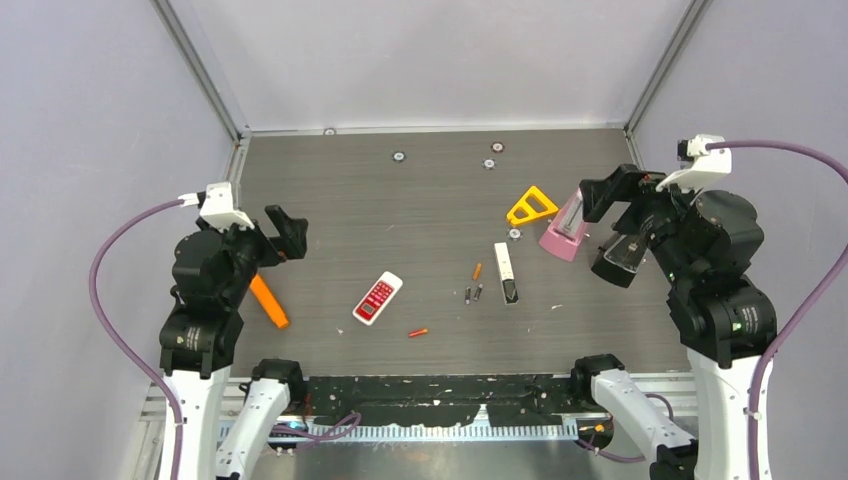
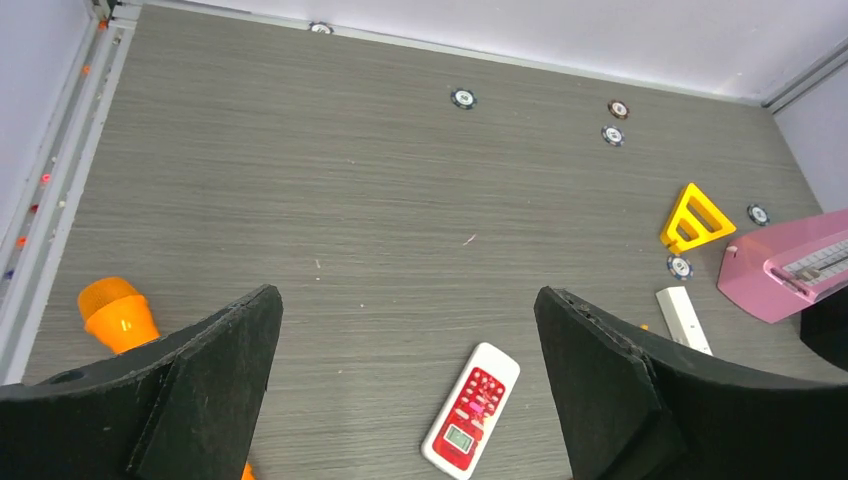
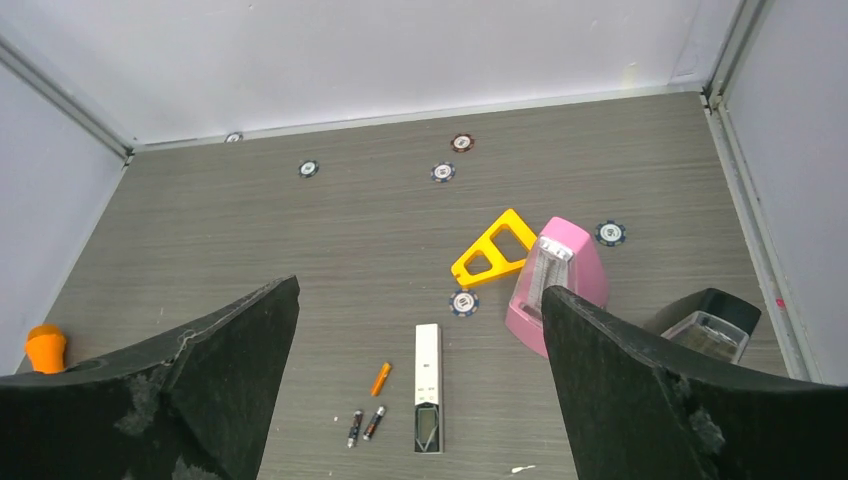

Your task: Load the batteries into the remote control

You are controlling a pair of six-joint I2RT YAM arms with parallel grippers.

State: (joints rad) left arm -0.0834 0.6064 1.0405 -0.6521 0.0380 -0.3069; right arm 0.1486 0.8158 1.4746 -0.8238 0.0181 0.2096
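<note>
- From above, the left arm is folded up at the left side of the desk [image 1: 400,220]. The left claw [image 1: 287,233] points toward the middle, its fingers wide apart and holding nothing.
- The right arm is bent the same way at the right side. The right claw [image 1: 615,215] is wide apart and empty too, near a pink box [image 1: 563,235].
- Two dark batteries [image 1: 467,294] lie side by side just left of the white remote [image 1: 506,273]. An orange battery [image 1: 477,270] lies near them. A red battery [image 1: 418,332] lies alone near the red remote [image 1: 377,298].
- In the left wrist view, the left claw [image 2: 405,300] hangs spread above the desk. The red remote [image 2: 472,405] lies between its fingers, and an orange stick [image 2: 118,312] is at the left.
- In the right wrist view, the right claw [image 3: 420,290] hangs spread. The white remote [image 3: 428,385], the dark batteries [image 3: 355,427] and the orange battery [image 3: 380,379] lie between its fingers.
</note>
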